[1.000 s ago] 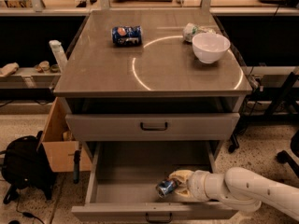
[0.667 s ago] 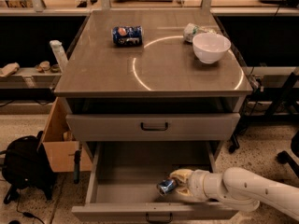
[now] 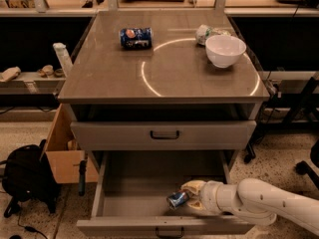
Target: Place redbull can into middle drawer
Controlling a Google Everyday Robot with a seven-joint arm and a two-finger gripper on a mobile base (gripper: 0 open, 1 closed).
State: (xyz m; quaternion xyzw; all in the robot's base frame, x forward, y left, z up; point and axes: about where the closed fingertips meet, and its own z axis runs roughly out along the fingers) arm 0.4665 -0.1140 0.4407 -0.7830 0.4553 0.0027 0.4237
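Observation:
The middle drawer [image 3: 144, 180] is pulled open at the bottom of the grey cabinet, with its deep tray showing and a small dark handle [image 3: 169, 231] on its front. My gripper [image 3: 192, 196] reaches in from the right on a white arm and sits low inside the tray near the front. It is opening on the redbull can [image 3: 176, 199], a slim silver-and-blue can that lies tilted with its end pointing left, at or just above the drawer floor.
A closed grey drawer [image 3: 163, 134] sits above the open one. On the cabinet top lie a stubby dark blue can [image 3: 135, 37], a white bowl [image 3: 225, 50] and a crumpled wrapper [image 3: 204, 33]. A cardboard box [image 3: 65, 156] and black backpack [image 3: 22, 178] stand at left.

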